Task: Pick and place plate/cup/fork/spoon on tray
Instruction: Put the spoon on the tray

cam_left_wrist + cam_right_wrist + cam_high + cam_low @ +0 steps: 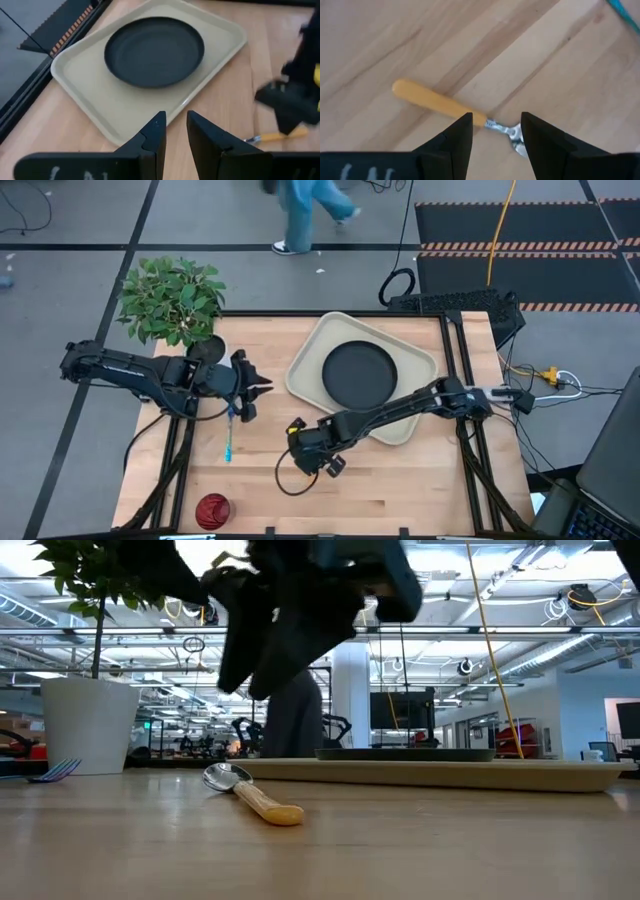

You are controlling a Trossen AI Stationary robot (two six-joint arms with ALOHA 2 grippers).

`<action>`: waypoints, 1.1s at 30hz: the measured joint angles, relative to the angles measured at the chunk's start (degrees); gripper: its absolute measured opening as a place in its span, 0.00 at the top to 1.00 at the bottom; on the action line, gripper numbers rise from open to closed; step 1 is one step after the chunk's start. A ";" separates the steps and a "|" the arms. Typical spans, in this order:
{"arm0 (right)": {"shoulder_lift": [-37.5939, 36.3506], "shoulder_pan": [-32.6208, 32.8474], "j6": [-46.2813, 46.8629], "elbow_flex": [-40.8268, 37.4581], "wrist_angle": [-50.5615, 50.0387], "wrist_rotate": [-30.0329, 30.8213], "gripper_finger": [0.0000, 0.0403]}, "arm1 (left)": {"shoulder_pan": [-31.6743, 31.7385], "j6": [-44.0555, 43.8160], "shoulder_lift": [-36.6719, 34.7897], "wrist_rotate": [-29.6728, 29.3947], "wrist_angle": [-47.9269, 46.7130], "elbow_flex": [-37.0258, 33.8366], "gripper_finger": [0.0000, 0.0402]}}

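On the wooden surface [400, 470] lie one tray [310, 365] bearing one plate [360, 375], one fork [230, 442], one cup [212, 510], and one spoon [440, 106] beneath the open right claw [495, 131]; the left claw [175, 131] stands parted, empty.

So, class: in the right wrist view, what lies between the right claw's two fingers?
The spoon lies on the bare wooden table, its neck in the gap of the open right claw.

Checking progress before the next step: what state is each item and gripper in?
plate: on the tray.
tray: on the table, holding only the plate.
spoon: flat on the table, under the right gripper, which is open.
fork: on the table.
cup: on the table's near edge.
left gripper: open, empty.
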 joint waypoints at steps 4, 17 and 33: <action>2.50 -0.96 21.36 2.80 -0.39 -0.89 0.60 | -0.02 -4.61 0.00 -5.40 0.46 0.00 0.80; 2.53 -0.44 70.58 1.38 -3.71 -4.97 0.59 | -1.60 -14.98 0.00 -16.60 -1.19 0.00 0.80; 2.48 -0.20 90.91 -3.37 3.69 -1.50 0.56 | -1.92 -8.35 -6.26 -31.99 2.54 -0.02 0.80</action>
